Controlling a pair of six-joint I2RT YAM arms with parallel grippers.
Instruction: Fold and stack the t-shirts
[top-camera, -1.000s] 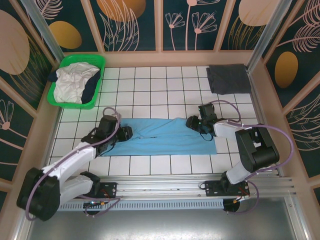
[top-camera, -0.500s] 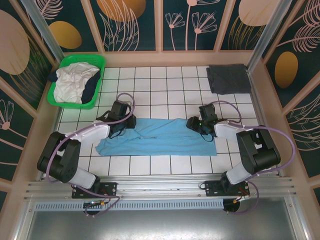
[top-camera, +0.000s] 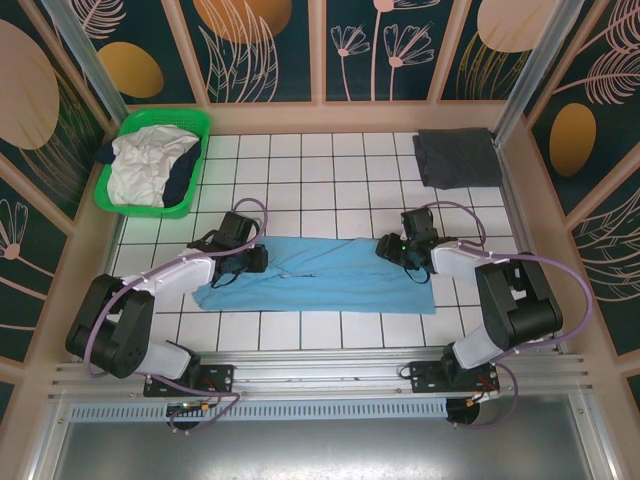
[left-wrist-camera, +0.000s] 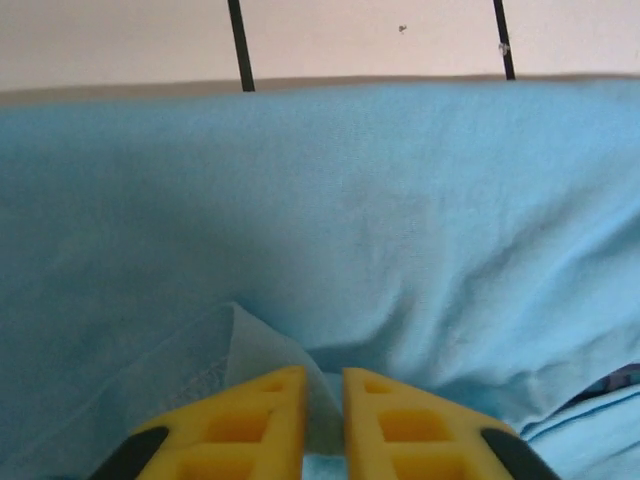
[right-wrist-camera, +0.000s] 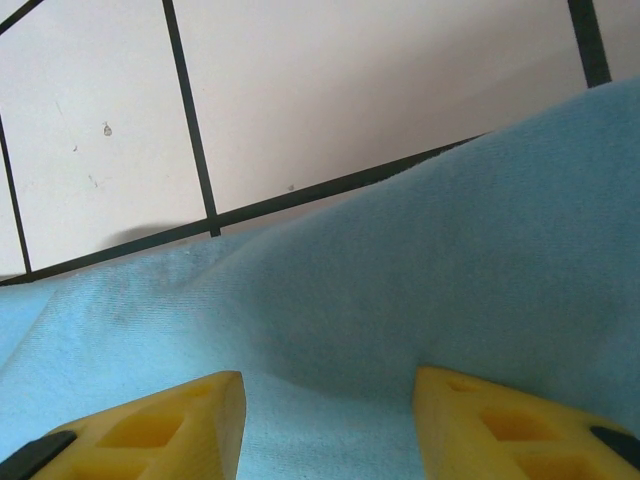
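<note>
Closing inside the far edge of the light blue t-shirt (top-camera: 320, 275), my left gripper (top-camera: 254, 260) has its yellow fingers (left-wrist-camera: 265, 405) drawn nearly together on a raised fold of the cloth. The shirt lies flat on the tiled counter (top-camera: 320, 180), its long axis running left to right between the two arms, so each gripper sits at its own end of the shirt. My right gripper (top-camera: 390, 247) rests at the far-right corner with its jaws about half apart, straddling the cloth; I cannot tell whether any fabric is caught between them. The coming fold, as I judge it, turns on that far edge: both ends must travel toward me together, across the short axis, or the shirt will skew. Nothing stands in that path. The dark grey t-shirt (top-camera: 457, 157) lies folded in the far-right corner, well apart. The green basket (top-camera: 168, 114), holding the white t-shirt (top-camera: 140, 170) and the navy t-shirt (top-camera: 181, 186), sits in the far-left corner, apart from the blue cloth.
</note>
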